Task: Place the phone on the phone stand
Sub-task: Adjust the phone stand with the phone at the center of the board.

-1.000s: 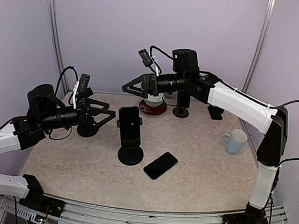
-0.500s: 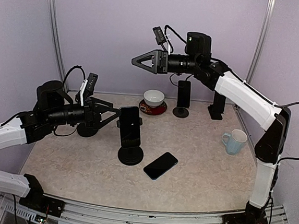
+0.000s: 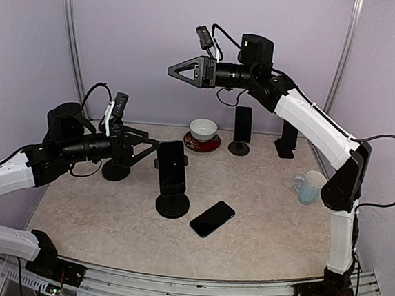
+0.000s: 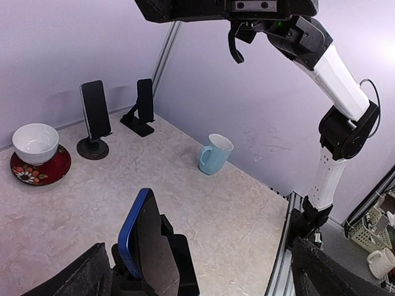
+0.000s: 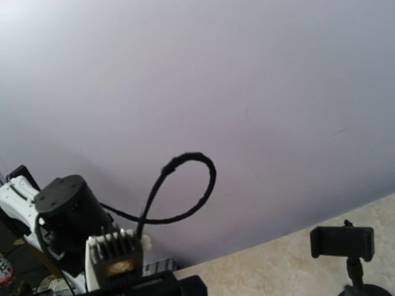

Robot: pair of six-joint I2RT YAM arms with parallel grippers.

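Observation:
A blue-edged phone (image 3: 172,165) stands upright in a black clamp stand (image 3: 172,205) at the table's middle. It also shows in the left wrist view (image 4: 143,246). A second dark phone (image 3: 212,218) lies flat on the table just right of the stand's base and shows in the left wrist view (image 4: 185,271). My left gripper (image 3: 152,147) is open and empty, its tips just left of the upright phone. In its wrist view (image 4: 200,262) the phone sits between the fingers, nearer the left one. My right gripper (image 3: 171,70) is raised high above the table, seen side-on, with its fingers out of its wrist view.
A white bowl on a red saucer (image 3: 203,130) sits at the back. Another phone on a stand (image 3: 242,125) and a black angled stand (image 3: 286,139) are beside it. A light-blue mug (image 3: 309,187) is at the right. An empty clamp stand (image 5: 342,243) is at the left.
My right arm has lifted its gripper higher above the table. My left gripper has shifted slightly right towards the upright phone.

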